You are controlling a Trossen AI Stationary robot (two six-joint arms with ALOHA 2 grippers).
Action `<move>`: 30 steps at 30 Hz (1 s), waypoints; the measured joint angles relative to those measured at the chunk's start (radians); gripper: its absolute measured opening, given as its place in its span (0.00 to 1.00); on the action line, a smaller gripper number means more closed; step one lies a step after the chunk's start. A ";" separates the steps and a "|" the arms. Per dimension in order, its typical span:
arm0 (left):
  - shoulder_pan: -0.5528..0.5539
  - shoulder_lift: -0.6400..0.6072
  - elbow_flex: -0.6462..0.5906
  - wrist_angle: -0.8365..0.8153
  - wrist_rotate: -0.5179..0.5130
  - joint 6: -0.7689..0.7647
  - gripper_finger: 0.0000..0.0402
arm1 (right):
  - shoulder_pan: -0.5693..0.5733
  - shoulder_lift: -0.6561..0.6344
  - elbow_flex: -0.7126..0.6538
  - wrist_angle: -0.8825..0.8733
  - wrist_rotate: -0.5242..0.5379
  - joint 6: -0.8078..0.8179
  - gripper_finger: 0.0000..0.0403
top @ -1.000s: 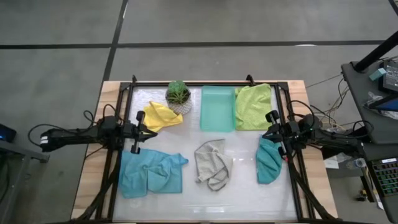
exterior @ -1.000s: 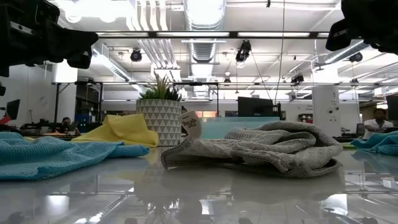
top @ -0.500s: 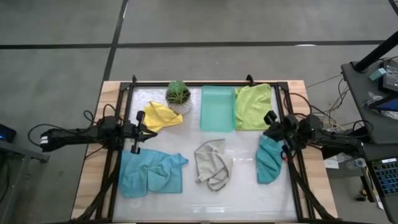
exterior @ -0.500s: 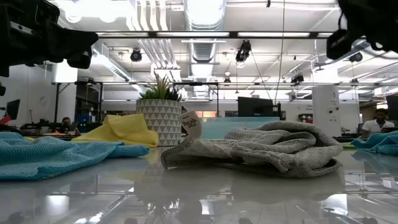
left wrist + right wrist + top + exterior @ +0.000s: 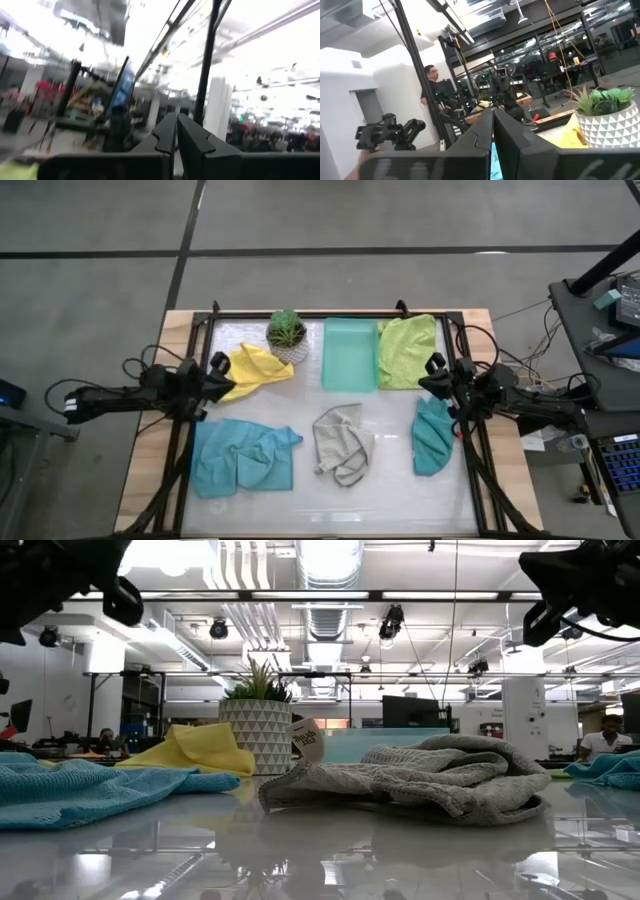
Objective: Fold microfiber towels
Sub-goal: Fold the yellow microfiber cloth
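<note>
Five towels lie loose on the white table: yellow (image 5: pixel 255 366) at the far left, lime green (image 5: pixel 408 351) at the far right, light blue (image 5: pixel 243 458) crumpled at the near left, pale grey (image 5: pixel 342 442) bunched in the middle, and teal (image 5: pixel 432 437) at the right. My left gripper (image 5: pixel 218 371) hovers at the table's left edge beside the yellow towel, shut (image 5: pixel 176 125) and tipped upward. At the right edge, just above the teal towel, my right gripper (image 5: pixel 437 376) is also shut (image 5: pixel 493 120). Neither gripper holds anything.
A mint-green tray (image 5: pixel 350 353) and a potted plant (image 5: pixel 287 333) stand at the far middle. A black frame (image 5: pixel 330 313) runs around the table. Beyond the table the right wrist view shows a person (image 5: pixel 432 90).
My left gripper has risen a little, tipped upward and rolled about its own line, staying shut. My right gripper has rolled in place. The towels have not moved.
</note>
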 joint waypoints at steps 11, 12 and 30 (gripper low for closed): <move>0.000 -0.002 0.000 0.128 -0.150 0.099 0.01 | 0.000 0.001 0.000 0.002 0.013 0.019 0.02; 0.000 0.006 0.000 0.125 -0.190 0.100 0.01 | 0.000 0.002 0.000 0.005 0.034 0.019 0.02; 0.000 0.340 0.125 0.128 -0.345 0.017 0.01 | 0.000 0.003 0.000 0.037 0.175 -0.006 0.02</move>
